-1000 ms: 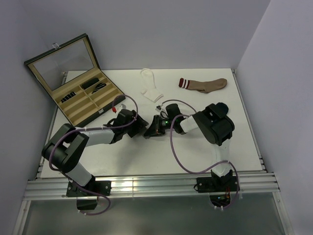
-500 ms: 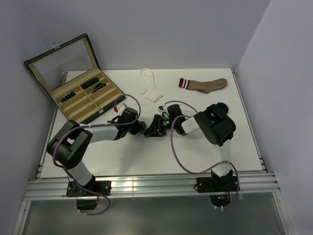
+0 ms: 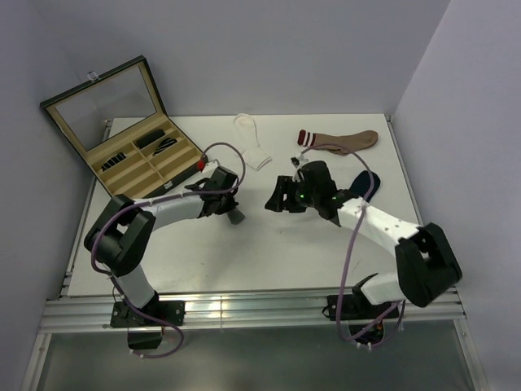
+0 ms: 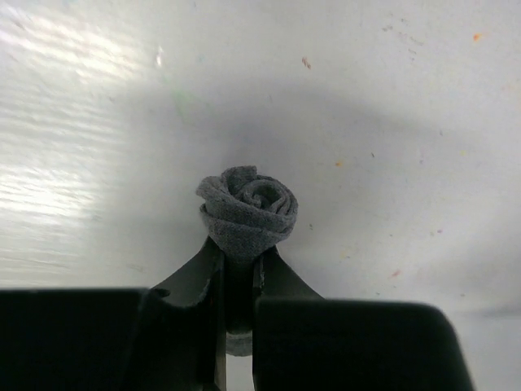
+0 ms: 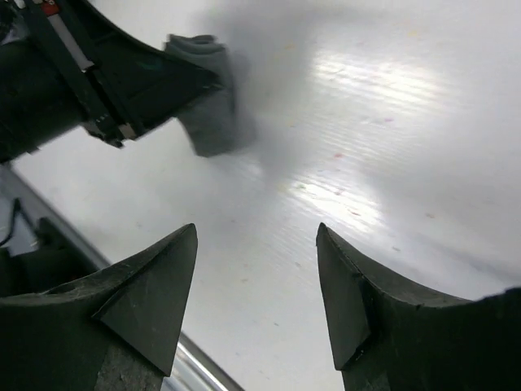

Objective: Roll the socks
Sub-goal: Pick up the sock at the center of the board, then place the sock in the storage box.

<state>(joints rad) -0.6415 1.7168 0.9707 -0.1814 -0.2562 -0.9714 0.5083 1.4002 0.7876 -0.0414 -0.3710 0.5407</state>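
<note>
Firmly pinched: grey roll in the left claw, right claw wide and bare

At the upper left of the overhead view, a black display case with a glass lid (image 3: pixel 122 138) stands open on the white table (image 3: pixel 244 261), small dark items lying in its tan compartments. Just right of the case, the left gripper (image 3: pixel 230 210) reaches toward the middle of the frame. Its jaws are pressed nearly together on the dark grey fabric sock rolled into a tight spiral (image 4: pixel 247 213). The left wrist view shows the roll standing out past the fingertips, its coiled end facing the camera and the table surface behind it.

Above that, near the top edge of the table, a white ankle sock (image 3: pixel 251 138) lies flat. Just right of centre, the right gripper (image 3: pixel 273 199) faces the grey roll across a short gap, apart from it. Its jaws are spread wide with nothing between them, only bare table showing in the right wrist view.

Further right, a brown sock with a red and white striped cuff (image 3: pixel 342 140) lies stretched out near the table's top edge. Below it, a navy blue sock (image 3: pixel 364 184) sits just beside the right arm, partly hidden by it.
</note>
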